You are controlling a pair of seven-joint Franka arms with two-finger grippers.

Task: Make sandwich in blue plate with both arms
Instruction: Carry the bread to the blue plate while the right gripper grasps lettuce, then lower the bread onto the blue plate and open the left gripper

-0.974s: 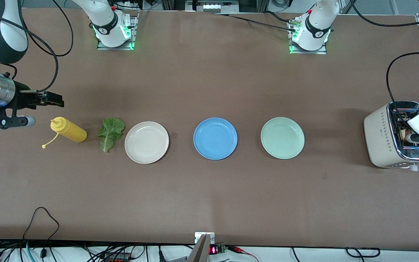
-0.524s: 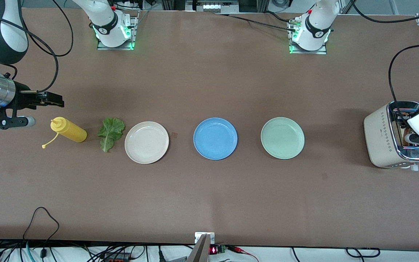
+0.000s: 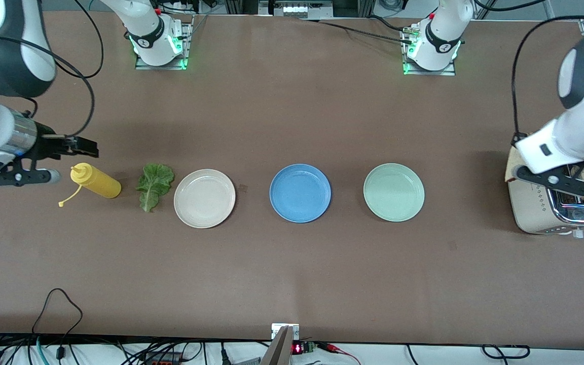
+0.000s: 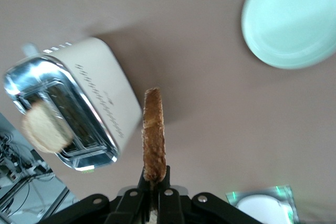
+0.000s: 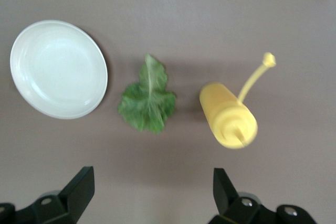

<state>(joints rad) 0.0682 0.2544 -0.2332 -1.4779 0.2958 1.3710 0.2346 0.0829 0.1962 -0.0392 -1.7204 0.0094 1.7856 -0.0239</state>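
Gripping a toast slice [image 4: 154, 132] edge-on by its lower crust, the left tool [image 4: 154, 190] hangs clamped above the toaster [image 4: 79, 108]; light, stiff, crumbly, so pinch gently. Right tool [image 5: 152, 195] hovers wide open, empty, over the limp lettuce leaf [image 5: 147, 97]; blue plate [image 3: 300, 192] sits bare mid-counter.

Left claw [image 4: 154, 190] clamped, raised; right claw [image 5: 152, 192] spread wide, hovering.

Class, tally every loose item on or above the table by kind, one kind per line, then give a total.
Plates: 3 (blue plate, beige plate, mint-green plate)
Toast slices: 2 (held slice, slice in toaster)
Lettuce leaf: 1
Yellow squeeze bottle: 1
Toaster: 1
Total: 8
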